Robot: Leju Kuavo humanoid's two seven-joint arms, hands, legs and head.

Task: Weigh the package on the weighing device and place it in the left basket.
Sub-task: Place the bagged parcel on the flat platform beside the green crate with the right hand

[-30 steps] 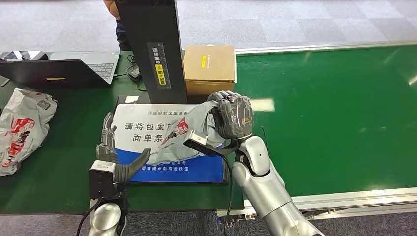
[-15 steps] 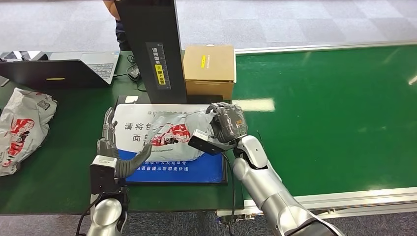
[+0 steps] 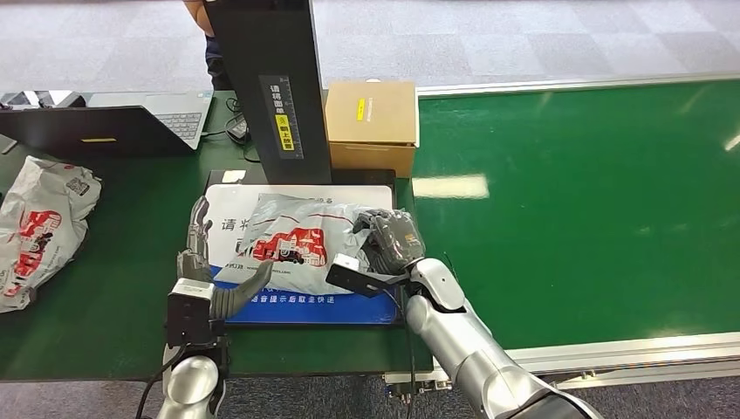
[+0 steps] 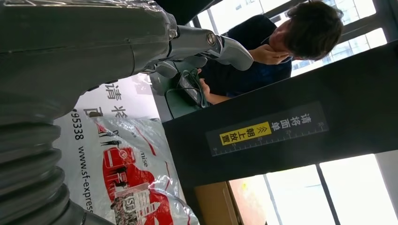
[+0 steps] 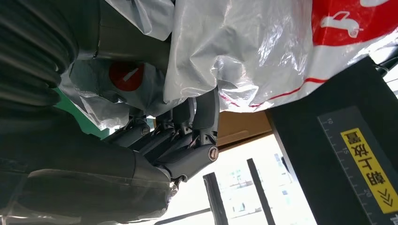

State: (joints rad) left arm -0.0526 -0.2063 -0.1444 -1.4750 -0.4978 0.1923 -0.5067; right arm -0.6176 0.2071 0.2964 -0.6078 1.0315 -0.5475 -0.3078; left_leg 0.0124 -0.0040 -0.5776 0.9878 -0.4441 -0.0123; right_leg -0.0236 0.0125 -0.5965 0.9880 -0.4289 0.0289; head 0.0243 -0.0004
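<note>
Package (image 3: 292,243) on scale (image 3: 305,305)
Right hand (image 3: 390,240) grips its right edge; left hand (image 3: 202,262), fingers apart and holding nothing, rests just beside its left edge.

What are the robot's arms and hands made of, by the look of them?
Both arms are smooth, rounded silver tubes. The right hand is dark grey with jointed fingers that look metallic, and a grey ribbed cover at the base of the thumb. The left hand is grey too. Each wrist carries a small black box, with black cables hanging below.
</note>
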